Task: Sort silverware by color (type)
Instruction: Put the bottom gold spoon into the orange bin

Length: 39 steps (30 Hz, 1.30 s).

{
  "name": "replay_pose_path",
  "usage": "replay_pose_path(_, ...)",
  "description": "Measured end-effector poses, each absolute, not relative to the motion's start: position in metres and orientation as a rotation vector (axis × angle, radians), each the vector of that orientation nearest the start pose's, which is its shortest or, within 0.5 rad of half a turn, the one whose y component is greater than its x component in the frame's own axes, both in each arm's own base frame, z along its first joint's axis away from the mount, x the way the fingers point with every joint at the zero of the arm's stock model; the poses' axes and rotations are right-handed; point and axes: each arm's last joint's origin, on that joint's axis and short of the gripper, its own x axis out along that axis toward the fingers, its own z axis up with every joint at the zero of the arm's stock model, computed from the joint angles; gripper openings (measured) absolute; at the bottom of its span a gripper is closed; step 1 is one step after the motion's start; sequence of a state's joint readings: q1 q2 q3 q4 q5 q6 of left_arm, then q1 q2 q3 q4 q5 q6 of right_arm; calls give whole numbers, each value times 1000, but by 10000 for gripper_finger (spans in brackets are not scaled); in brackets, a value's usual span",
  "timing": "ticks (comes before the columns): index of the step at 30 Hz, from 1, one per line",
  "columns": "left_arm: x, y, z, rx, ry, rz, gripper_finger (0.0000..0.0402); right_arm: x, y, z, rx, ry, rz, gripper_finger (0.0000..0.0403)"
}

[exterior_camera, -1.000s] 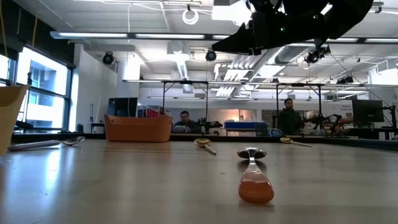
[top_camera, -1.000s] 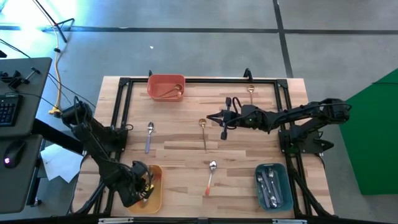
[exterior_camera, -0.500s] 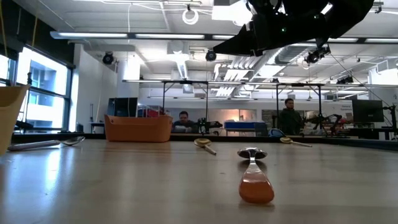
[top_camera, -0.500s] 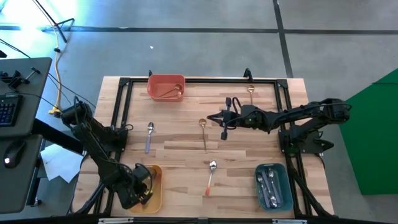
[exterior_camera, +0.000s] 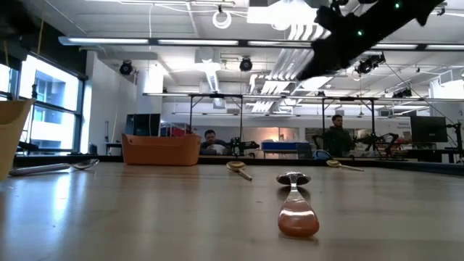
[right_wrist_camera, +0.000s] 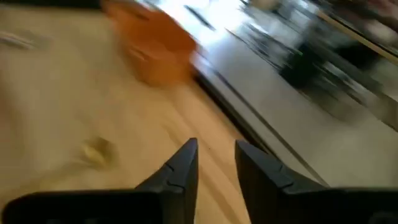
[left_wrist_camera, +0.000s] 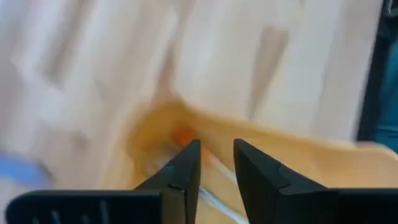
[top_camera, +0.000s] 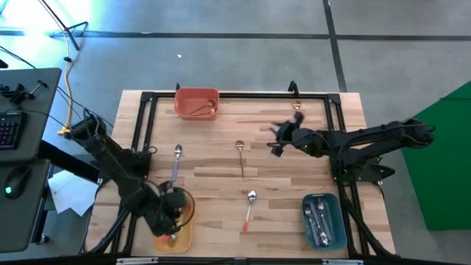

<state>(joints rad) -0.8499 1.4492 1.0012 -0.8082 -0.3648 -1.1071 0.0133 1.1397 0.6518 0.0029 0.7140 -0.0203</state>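
Two arms have moved since a second ago: the right gripper (top_camera: 277,140) has pulled back toward the right side of the table (top_camera: 213,180) and away from the gold spoon (top_camera: 241,157) in the middle, and the left gripper (top_camera: 171,212) has shifted from inside the yellow bin (top_camera: 181,234) up to that bin's far edge

Loose spoons are lying where they were: a purple-handled spoon (top_camera: 176,161) left of centre, the gold one at centre, an orange-handled spoon (top_camera: 249,209) nearer the front, another gold spoon (top_camera: 297,109) by the back rail, well apart from each other. Red bin (top_camera: 196,102) at the back is holding gold spoons, teal bin (top_camera: 324,219) at front right is holding several silver spoons. Black frame rails are running round the table edge. Nothing is blocking the loose spoons from above except the right gripper, which covers the handle of the gold one by the back rail

People are sitting in the room behind, seen from the low view

Left fingers (left_wrist_camera: 180,171) are standing narrowly apart over the yellow bin, holding nothing. Right fingers (right_wrist_camera: 180,167) are likewise a narrow gap apart, empty, hanging above bare wood
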Motion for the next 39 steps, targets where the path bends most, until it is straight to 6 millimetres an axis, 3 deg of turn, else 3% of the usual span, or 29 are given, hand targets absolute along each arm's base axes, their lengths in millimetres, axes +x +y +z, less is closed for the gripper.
replay_pose_path(5,210,-166,226,-12,934,205,47,211,-26,229,-102,589,-894,108)
replay_pose_path(8,231,-151,217,61,860,150,22,201,-35,223,-19,647,-973,110)
replay_pose_path(12,253,-125,196,17,779,-1,3,195,-50,217,70,701,-1035,110)
replay_pose_path(17,264,-88,174,-108,668,-108,2,198,-67,211,209,724,-982,110)
replay_pose_path(26,264,-47,162,-75,455,-78,1,243,-71,179,363,697,-750,110)
replay_pose_path(34,252,-17,156,-116,272,-31,1,286,-50,145,425,606,-554,110)
replay_pose_path(39,240,-6,152,-97,167,-14,1,313,-45,137,392,634,-506,120)
